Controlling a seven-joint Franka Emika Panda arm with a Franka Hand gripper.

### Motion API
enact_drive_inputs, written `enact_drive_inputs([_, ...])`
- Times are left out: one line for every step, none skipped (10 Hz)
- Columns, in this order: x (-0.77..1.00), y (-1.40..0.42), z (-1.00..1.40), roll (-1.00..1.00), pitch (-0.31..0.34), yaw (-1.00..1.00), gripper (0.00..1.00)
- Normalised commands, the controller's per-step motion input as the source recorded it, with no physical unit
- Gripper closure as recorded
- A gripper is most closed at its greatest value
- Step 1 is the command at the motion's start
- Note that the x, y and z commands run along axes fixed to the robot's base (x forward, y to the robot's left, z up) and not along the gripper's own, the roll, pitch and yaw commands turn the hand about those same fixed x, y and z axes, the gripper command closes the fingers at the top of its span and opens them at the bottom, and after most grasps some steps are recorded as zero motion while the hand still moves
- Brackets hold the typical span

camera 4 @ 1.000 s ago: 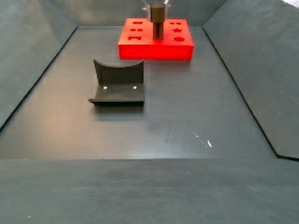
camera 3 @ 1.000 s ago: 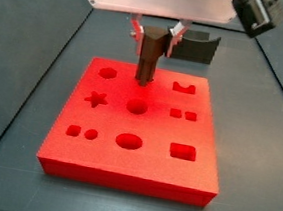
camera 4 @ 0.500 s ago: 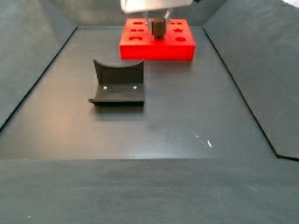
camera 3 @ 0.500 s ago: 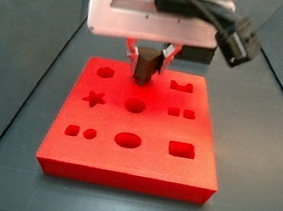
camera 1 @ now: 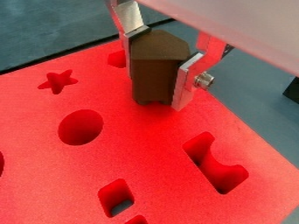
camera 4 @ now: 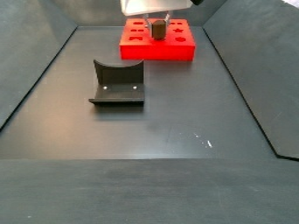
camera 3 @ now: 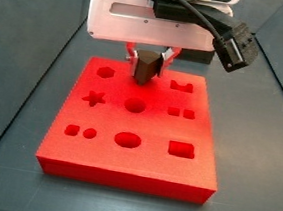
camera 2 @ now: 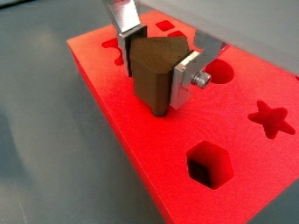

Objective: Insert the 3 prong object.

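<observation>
My gripper [camera 3: 149, 58] is shut on the 3 prong object [camera 1: 152, 70], a dark brown upright piece between the silver fingers [camera 1: 187, 80]. It also shows in a wrist view [camera 2: 149, 77] and in both side views [camera 3: 146, 72] [camera 4: 156, 26]. Its lower end meets the top of the red block [camera 3: 96, 156] in the back row's middle, and any cutout under it is hidden. The red block also shows in both wrist views [camera 1: 152, 149] [camera 2: 163, 162] and in a side view [camera 4: 158, 54].
The red block has several cutouts: a star [camera 1: 56, 80], a round hole [camera 1: 79, 127], a notched one [camera 1: 216, 164] and a hexagon [camera 2: 208, 164]. A dark grey curved holder block [camera 4: 117, 83] stands on the dark floor away from the red block. Dark walls ring the floor.
The gripper has come down with the brown piece in it. Less of the piece shows above the red block than a second ago. The holder block has not moved.
</observation>
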Motion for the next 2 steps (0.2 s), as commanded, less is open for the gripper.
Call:
enact_drive_inputs([-0.03,0.0,-0.12,0.0,0.0,0.0,1.0])
enact_drive_inputs([-0.05,0.0,-0.1,0.0,0.0,0.0,1.0])
